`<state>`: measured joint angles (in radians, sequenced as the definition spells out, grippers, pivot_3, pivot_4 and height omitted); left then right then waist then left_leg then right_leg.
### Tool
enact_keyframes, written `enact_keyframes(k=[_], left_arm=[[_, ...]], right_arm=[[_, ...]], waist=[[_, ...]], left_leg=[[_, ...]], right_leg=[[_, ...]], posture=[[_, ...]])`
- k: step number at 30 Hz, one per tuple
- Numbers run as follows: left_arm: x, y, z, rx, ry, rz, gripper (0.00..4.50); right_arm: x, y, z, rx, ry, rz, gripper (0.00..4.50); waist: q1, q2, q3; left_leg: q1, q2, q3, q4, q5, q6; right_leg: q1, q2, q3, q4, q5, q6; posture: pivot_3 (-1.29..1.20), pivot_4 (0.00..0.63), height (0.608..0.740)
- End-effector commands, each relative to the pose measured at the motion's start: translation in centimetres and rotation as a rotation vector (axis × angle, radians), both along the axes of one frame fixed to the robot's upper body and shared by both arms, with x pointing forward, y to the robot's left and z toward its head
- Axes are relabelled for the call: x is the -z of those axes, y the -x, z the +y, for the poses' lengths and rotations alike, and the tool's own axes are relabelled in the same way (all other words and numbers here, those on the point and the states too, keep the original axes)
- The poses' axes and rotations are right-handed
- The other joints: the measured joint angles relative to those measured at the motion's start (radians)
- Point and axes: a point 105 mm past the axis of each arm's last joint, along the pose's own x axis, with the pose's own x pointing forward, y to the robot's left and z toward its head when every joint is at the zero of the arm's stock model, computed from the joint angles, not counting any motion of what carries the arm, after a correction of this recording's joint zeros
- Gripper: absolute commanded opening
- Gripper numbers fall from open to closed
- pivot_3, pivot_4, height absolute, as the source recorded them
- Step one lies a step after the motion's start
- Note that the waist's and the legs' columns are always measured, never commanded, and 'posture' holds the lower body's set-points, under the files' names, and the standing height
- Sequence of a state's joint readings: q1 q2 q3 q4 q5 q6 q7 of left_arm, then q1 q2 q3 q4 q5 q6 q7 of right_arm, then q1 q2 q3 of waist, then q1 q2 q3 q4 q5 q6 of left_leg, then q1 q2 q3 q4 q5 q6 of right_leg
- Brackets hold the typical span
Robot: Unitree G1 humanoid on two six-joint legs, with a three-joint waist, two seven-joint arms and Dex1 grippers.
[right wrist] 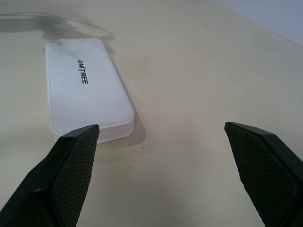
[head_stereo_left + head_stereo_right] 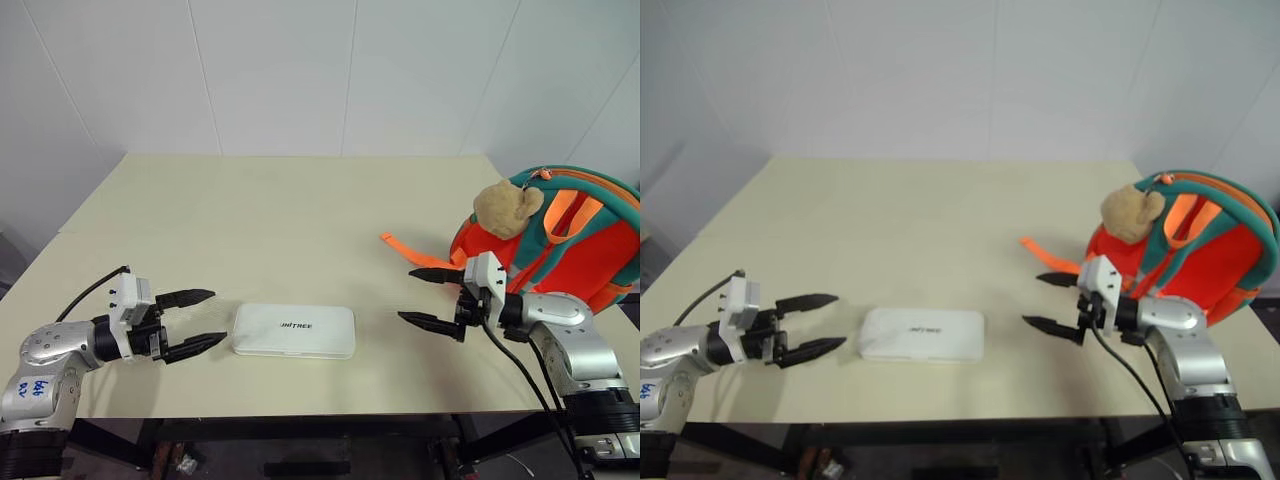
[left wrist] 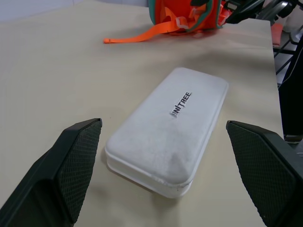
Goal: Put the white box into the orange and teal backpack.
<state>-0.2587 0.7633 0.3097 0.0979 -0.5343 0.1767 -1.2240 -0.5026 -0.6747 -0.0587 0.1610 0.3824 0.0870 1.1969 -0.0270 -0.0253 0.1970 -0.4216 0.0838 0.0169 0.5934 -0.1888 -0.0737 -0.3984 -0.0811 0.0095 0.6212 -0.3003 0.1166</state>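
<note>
We work over a pale table (image 2: 300, 210); the orange and teal backpack (image 2: 590, 240) stands at its right edge, a tan plush bear (image 2: 505, 208) hanging on its front and a loose orange strap (image 2: 415, 250) trailing left across the top; the white box (image 2: 294, 331) lies flat near the front edge, long side running left to right; the left gripper (image 2: 192, 321) hovers just beside its left end, jaws spread and empty; the right gripper (image 2: 428, 297) hangs released between box and backpack; to grasp well, we judge both claws should close on the short ends together, level, and lift before carrying right; the far half offers open room, but the near edge is close and the strap lies in the path.
</note>
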Motion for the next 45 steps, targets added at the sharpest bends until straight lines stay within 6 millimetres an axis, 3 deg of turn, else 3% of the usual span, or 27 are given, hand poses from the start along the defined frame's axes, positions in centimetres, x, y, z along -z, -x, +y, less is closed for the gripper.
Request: enact_keyframes(k=[1,6,11,12,13,16,19,22,25,28,33,45], left_arm=[[-1.1,0.3,0.4,-0.008,0.006,-0.044,4.5],[-0.8,0.0,0.2,-0.027,0.023,-0.055,4.5],[-0.3,0.3,0.5,-0.046,0.011,-0.055,4.5],[-0.3,0.5,0.6,-0.047,0.014,-0.056,4.5],[-0.2,0.8,0.7,-0.046,0.02,-0.053,4.5],[0.5,2.2,1.4,-0.035,0.011,0.0,3.87],[1.0,2.5,2.5,-0.082,0.018,0.026,2.93],[2.1,2.6,3.1,-0.092,-0.011,0.087,1.91],[2.6,2.5,3.1,-0.084,-0.02,0.119,0.97],[2.6,1.9,3.3,-0.099,-0.026,0.111,0.02],[2.9,0.1,2.9,-0.141,-0.061,0.082,0.02],[4.6,-1.3,0.9,-0.125,-0.072,0.089,0.02]], right_arm=[[-1.2,0.0,0.0,-0.016,-0.003,-0.05,4.47],[-1.0,-0.4,-0.5,0.0,0.01,-0.037,4.47],[-1.3,-0.5,0.3,-0.058,0.027,-0.029,4.47],[-1.3,-0.5,0.6,-0.073,0.025,-0.026,4.31],[-1.4,-0.5,0.9,-0.084,0.022,-0.024,4.09],[-0.9,-0.2,2.4,-0.13,0.012,-0.005,3.16],[0.6,0.0,3.7,-0.147,0.038,0.02,2.14],[3.0,-1.7,4.2,-0.033,0.154,0.063,1.01],[3.0,-2.7,5.4,0.041,0.129,0.101,0.02],[3.6,-2.9,5.9,0.072,0.147,0.118,0.0],[5.3,-2.3,5.8,0.1,0.169,0.177,0.0],[5.6,-0.1,6.8,0.104,0.159,0.24,0.0]], waist=[[0.0,0.0,0.0],[0.0,0.0,0.0],[-0.003,0.0,0.0],[-0.003,0.0,0.0],[-0.003,0.0,0.0],[-0.004,0.0,0.0],[-0.003,0.0,0.0],[0.001,0.0,0.0],[0.0,0.0,0.0],[-0.001,0.0,0.0],[0.001,0.0,0.0],[0.0,-0.001,0.0]], left_leg=[[0.0,0.0,0.0,0.0,0.0,0.0],[0.0,0.0,0.0,0.0,0.0,0.0],[0.0,0.0,0.001,0.0,0.0,0.0],[0.0,0.0,0.001,0.0,0.0,0.0],[0.0,0.0,0.002,-0.001,0.0,0.0],[0.0,0.001,0.003,-0.001,0.0,0.0],[0.0,0.001,0.004,-0.002,-0.001,-0.001],[-0.001,0.001,0.005,-0.002,-0.001,-0.001],[-0.001,0.001,0.007,-0.002,-0.001,-0.001],[-0.001,0.001,0.01,-0.002,-0.001,-0.001],[-0.001,0.001,0.01,-0.003,-0.001,0.0],[-0.001,0.002,0.019,-0.001,-0.003,0.002]], right_leg=[[0.0,0.0,0.0,0.0,0.0,0.0],[0.0,0.0,0.0,0.0,0.0,0.0],[0.0,0.0,0.0,0.0,0.0,0.0],[-0.001,0.0,0.001,0.0,0.0,0.0],[-0.001,0.0,0.001,0.0,0.0,0.0],[-0.003,0.0,0.002,0.0,0.0,0.0],[-0.005,0.0,0.003,0.001,0.0,-0.001],[-0.006,0.0,0.004,0.001,0.0,-0.001],[-0.008,0.0,0.006,0.001,0.0,-0.002],[-0.01,0.0,0.009,0.002,0.0,-0.002],[-0.011,0.001,0.009,0.002,0.0,-0.002],[-0.015,0.002,0.019,0.004,0.001,0.0]], posture=[[0.0,0.15,0.74],[0.0,0.15,0.74],[0.0,0.15,0.74],[0.0,0.15,0.74],[0.0,0.15,0.74],[0.0,0.15,0.74],[0.0,0.15,0.74],[0.0,0.15,0.74],[0.0,0.15,0.74],[0.0,0.15,0.74],[0.0,0.15,0.74],[0.0,0.15,0.74]])
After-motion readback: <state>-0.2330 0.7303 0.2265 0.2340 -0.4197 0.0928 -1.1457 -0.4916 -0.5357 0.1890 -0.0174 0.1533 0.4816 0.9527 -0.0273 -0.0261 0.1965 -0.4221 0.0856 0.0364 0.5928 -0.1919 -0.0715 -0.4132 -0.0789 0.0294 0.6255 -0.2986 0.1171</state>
